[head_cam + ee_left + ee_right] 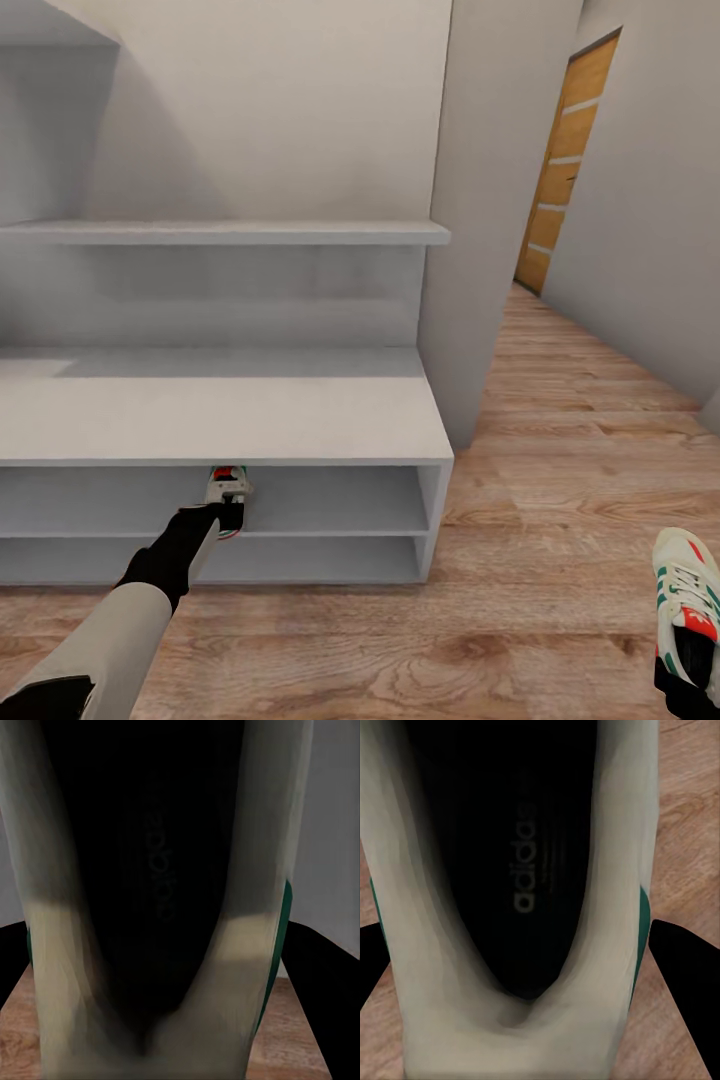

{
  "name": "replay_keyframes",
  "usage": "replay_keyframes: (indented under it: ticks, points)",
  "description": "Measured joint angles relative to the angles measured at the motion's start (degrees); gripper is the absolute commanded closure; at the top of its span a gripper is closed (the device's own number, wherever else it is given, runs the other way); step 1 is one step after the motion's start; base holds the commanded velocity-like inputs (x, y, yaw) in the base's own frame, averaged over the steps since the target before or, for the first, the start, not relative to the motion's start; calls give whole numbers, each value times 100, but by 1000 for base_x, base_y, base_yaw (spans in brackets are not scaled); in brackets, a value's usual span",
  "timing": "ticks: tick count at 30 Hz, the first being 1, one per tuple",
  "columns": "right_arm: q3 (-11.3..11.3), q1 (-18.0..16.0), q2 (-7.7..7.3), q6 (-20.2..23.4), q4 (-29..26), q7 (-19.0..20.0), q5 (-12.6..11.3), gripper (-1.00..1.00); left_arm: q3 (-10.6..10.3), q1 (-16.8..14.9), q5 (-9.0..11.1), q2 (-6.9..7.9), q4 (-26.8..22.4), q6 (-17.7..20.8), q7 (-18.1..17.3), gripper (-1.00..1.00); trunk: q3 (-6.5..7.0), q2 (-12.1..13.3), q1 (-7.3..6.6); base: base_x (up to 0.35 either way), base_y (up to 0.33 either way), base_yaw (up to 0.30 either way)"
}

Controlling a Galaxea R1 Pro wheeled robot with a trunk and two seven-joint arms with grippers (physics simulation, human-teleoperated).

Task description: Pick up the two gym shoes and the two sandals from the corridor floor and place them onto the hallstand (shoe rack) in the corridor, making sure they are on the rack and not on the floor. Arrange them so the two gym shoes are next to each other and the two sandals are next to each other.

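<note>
Gym shoe (pixel 517 907) between black fingers (pixel 682 975)

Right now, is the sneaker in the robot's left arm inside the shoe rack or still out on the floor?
Inside. The left end effector holds the gym shoe within the upper shelf opening of the shoe rack, under the bench top. Whether it rests on the shelf, cannot tell.

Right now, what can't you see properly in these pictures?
- Head view: the cream-white sneaker with green stripes at the light-grey shoe rack's upper shelf is half hidden by the bench top and the left pincer; whether it rests there is unclear.
- Head view: the second cream-white sneaker and right pincer are cut off by the picture's edge.
- Wrist views: each shoe's dark inside blocks the pincer fingertips.
</note>
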Motion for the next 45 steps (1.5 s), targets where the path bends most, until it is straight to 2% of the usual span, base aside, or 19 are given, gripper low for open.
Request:
replay_keyframes:
  ticks: [10, 37, 38, 45]
  points:
    - [3, 0, 0, 0, 1, 0, 0, 100, 0, 2, 1, 0, 17, 0, 0, 100, 0, 0, -1, 148, 0, 0]
    - [3, 0, 0, 0, 4, 0, 0, 100, -10, 19, -1, 4, 33, -11, -4, 100, 0, 0, 0, 42, 0, 0]
    - [4, 0, 0, 0, 4, 0, 0, 100, -8, 16, -5, 4, 34, -10, -2, -100, 0, 0, 0, 0, 0, 0]
    - [4, 0, 0, 0, 4, 0, 0, 100, -13, 10, -12, 17, 45, -10, -1, -100, 0, 0, 0, 0, 0, 0]
